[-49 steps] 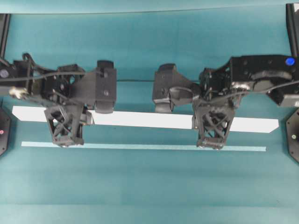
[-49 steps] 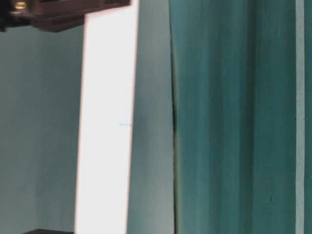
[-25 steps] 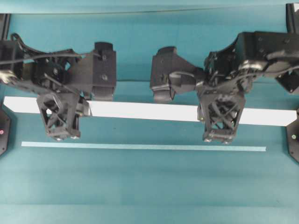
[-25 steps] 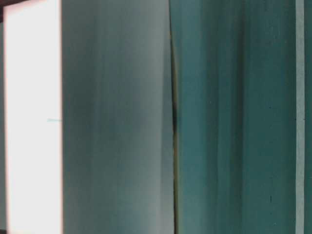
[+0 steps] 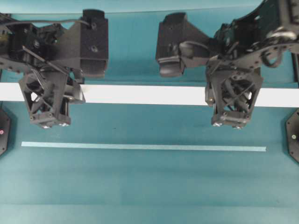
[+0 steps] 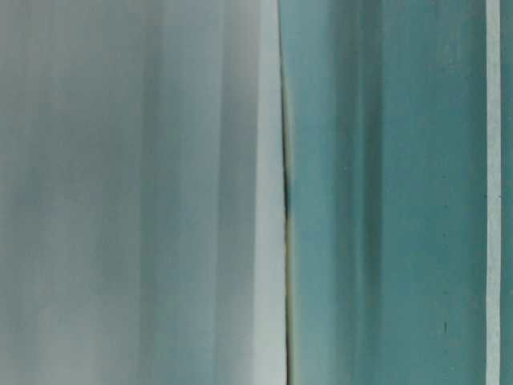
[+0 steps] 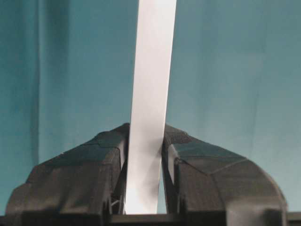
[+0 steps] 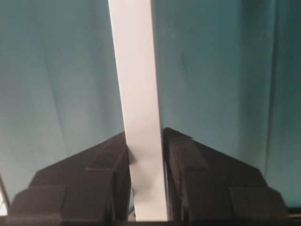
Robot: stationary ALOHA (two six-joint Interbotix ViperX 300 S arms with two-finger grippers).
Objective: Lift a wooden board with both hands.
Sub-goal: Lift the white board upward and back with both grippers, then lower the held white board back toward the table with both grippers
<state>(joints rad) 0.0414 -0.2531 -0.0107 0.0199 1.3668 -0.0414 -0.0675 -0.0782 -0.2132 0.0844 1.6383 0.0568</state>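
The wooden board (image 5: pixel 145 94) is a long white plank that crosses the whole overhead view, held level above the teal table. My left gripper (image 5: pixel 51 95) is shut on it near its left end. My right gripper (image 5: pixel 231 95) is shut on it right of the middle. In the left wrist view the board (image 7: pixel 153 70) runs up out of the left gripper (image 7: pixel 146 136), whose black fingers (image 7: pixel 110 146) press its two edges. The right wrist view shows the same: the board (image 8: pixel 134 61) clamped in the right gripper (image 8: pixel 145 139). The table-level view shows no board.
A thin pale teal strip (image 5: pixel 140 147) lies flat on the table in front of the board, also seen as a strip (image 6: pixel 492 192) at table level. Black round bases sit at the left edge (image 5: pixel 2 133) and the right edge (image 5: pixel 293 135).
Both arms have risen with the board held between them. The board moved up in the overhead view, now spans its full width, and has left the table-level view.
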